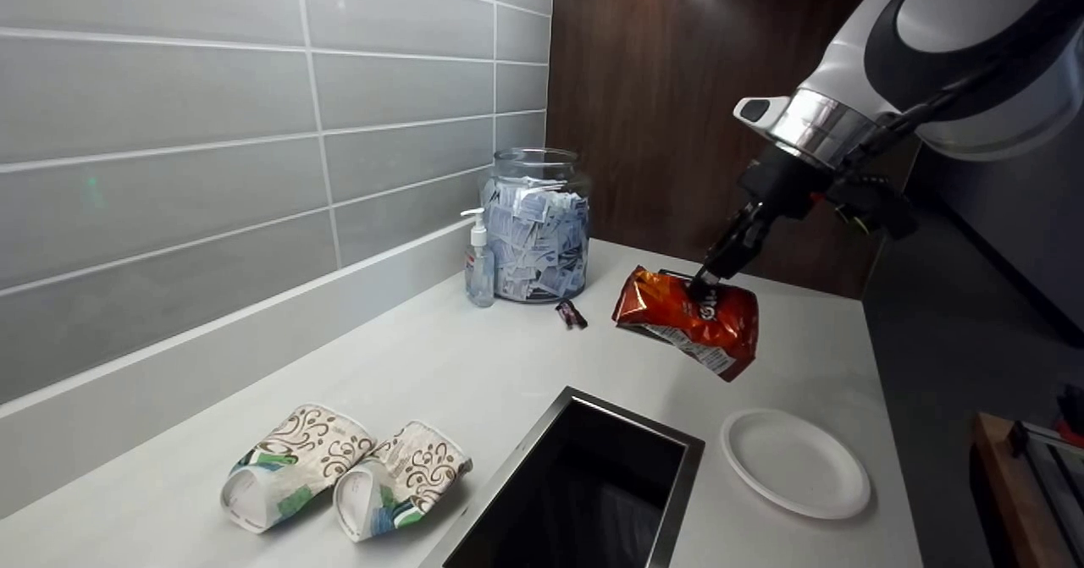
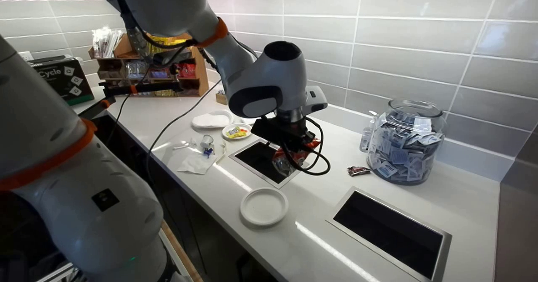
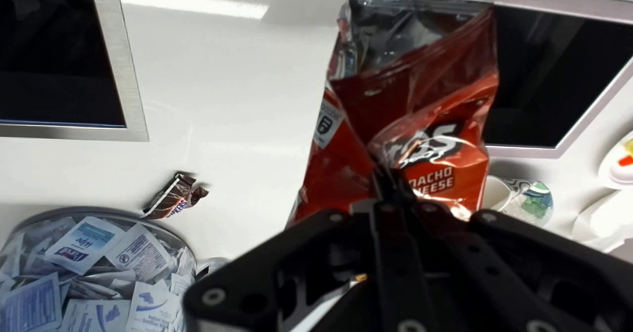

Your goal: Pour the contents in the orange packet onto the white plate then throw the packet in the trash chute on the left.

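Note:
My gripper (image 1: 703, 284) is shut on the orange packet (image 1: 728, 318), pinching its printed front face. The packet hangs tilted above the counter, clear of the surface. In the wrist view the black fingers press into the red foil of the packet (image 3: 435, 124), and silver lining shows at its upper end. The white plate (image 1: 796, 462) lies bare on the counter near the front edge, below and apart from the packet. The contents are hidden from view. The trash chute on the left (image 2: 252, 171) is a steel-framed dark opening, partly behind the packet in that exterior view.
A second steel-framed chute (image 2: 444, 252) lies to the right. By the tiled wall stand a glass jar of wipe sachets (image 1: 538, 229) and a pump bottle (image 1: 480, 267), with a candy wrapper (image 1: 571, 314) in front. Crumpled paper cups (image 1: 301, 458) and a small snack plate (image 2: 236, 131) lie elsewhere.

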Robot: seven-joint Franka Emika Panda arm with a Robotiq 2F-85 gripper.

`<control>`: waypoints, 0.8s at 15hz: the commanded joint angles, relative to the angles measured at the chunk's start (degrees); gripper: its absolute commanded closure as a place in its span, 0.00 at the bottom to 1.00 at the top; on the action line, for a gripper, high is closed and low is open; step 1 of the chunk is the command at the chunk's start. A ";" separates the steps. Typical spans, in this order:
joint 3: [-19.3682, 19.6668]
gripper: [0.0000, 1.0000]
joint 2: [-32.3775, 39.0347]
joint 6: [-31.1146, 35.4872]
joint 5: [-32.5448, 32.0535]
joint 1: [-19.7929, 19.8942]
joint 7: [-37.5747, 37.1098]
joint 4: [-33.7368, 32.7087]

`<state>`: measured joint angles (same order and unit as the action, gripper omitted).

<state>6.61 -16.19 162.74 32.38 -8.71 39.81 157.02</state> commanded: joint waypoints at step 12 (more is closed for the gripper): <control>-4.05 1.00 3.10 9.36 0.18 2.46 -3.57 0.09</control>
<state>4.56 -14.43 170.01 32.38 -7.92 38.03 157.12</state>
